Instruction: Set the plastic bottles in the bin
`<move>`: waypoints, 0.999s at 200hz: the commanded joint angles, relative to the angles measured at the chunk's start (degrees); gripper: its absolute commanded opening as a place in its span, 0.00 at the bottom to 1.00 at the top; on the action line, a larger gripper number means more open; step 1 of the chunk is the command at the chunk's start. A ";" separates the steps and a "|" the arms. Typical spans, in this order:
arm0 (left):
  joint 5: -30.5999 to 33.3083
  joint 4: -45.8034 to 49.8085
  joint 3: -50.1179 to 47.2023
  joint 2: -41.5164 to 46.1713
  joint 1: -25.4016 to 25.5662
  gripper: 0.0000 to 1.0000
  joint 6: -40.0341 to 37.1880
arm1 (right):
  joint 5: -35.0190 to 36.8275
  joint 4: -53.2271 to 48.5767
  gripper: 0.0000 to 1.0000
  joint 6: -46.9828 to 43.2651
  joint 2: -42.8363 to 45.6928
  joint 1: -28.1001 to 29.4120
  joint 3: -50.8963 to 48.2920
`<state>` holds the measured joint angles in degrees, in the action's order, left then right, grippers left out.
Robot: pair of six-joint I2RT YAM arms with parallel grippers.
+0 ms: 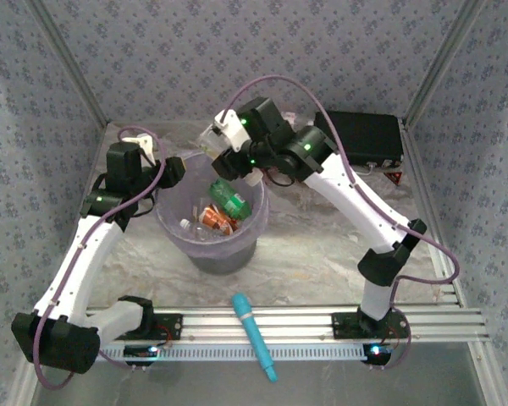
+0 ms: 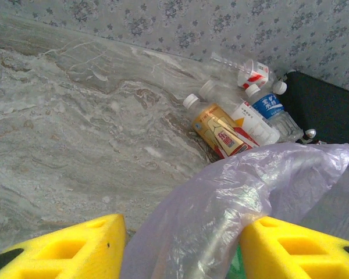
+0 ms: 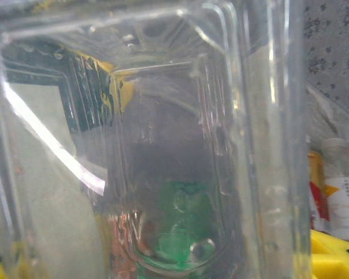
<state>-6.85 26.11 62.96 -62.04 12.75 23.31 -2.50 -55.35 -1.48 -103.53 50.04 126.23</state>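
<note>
The left gripper (image 2: 183, 247), at the bottom of the frame, has its jaws half open astride the bin (image 2: 291, 174) rim, while the right gripper (image 1: 229, 166) clamps a clear bottle (image 3: 163, 145).

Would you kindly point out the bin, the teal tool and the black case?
bin (image 1: 224, 254), top view, front wall.
teal tool (image 1: 254, 336), top view, mid-shaft.
black case (image 1: 364, 137), top view, top face.

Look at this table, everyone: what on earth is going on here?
Two robot arms are moving plastic bottles into the lilac bin. The right claw grips a clear bottle above the bin, not yet dropped. The left claw is open, its fingers either side of the bin's rim. A green-labelled bottle lies inside; a yellow-labelled bottle and a blue-labelled bottle lie on the table beyond.
</note>
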 commanded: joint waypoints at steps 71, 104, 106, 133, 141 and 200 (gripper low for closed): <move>1.14 -0.41 -1.70 0.91 -0.19 0.54 0.86 | 1.84 0.67 0.23 9.64 -5.79 2.82 -6.32; 1.18 -0.36 -1.64 0.65 -0.19 0.53 0.78 | 2.50 3.40 0.27 10.97 -5.64 2.94 -12.42; 1.22 -0.36 -1.62 0.64 -0.19 0.53 0.77 | 2.59 3.65 0.27 11.01 -5.68 2.95 -12.77; 1.07 -0.49 -1.52 0.30 -0.20 0.54 0.86 | 3.29 5.16 0.36 11.49 -6.49 2.95 -15.46; 1.05 -0.46 -1.52 0.25 -0.23 0.53 0.94 | 3.53 5.25 0.44 11.58 -6.75 2.96 -15.79; 1.14 -0.37 -1.60 0.12 -0.19 0.53 1.05 | 4.12 4.87 0.87 9.46 -7.31 3.30 -15.52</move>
<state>-6.63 25.02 62.28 -61.60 12.75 23.66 0.36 -50.41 8.93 -110.48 52.93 110.50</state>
